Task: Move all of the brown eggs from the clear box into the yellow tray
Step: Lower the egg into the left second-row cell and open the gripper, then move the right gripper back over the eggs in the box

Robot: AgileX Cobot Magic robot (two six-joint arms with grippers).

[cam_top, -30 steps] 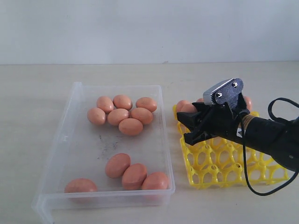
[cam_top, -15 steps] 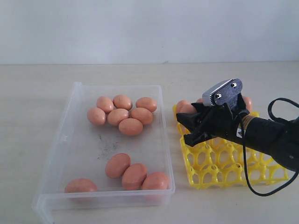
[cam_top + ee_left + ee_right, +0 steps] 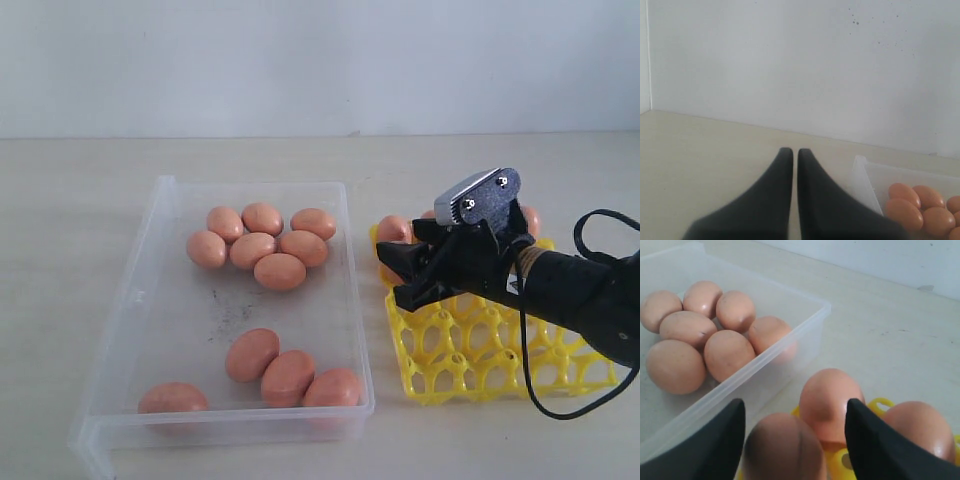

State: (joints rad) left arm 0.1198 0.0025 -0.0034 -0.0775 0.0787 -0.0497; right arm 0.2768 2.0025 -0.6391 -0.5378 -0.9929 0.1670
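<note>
My right gripper point(image 3: 393, 276) hovers over the yellow tray point(image 3: 500, 352) at its corner nearest the clear box point(image 3: 160, 300), jaws spread. A brown egg point(image 3: 785, 450) sits between the fingers, and a gap shows beside one finger point(image 3: 870, 440). Two more eggs point(image 3: 830, 400) point(image 3: 920, 430) stand in tray cups just beyond. Several brown eggs lie in the box: a cluster point(image 3: 262, 245) at the far end, three in a row point(image 3: 288, 375) near the front, one point(image 3: 172, 398) at the front corner. My left gripper point(image 3: 791, 152) is shut and empty above bare table, beside the box's corner point(image 3: 860, 165).
The right arm's black body and its looping cable point(image 3: 585, 300) stretch over the tray's right half. The box's wall point(image 3: 765, 365) stands close to the right gripper's fingers. A white wall rises behind the table.
The right gripper's jaws have spread wider around the egg over the tray corner; the arm has barely moved. The eggs in the box lie as before.
</note>
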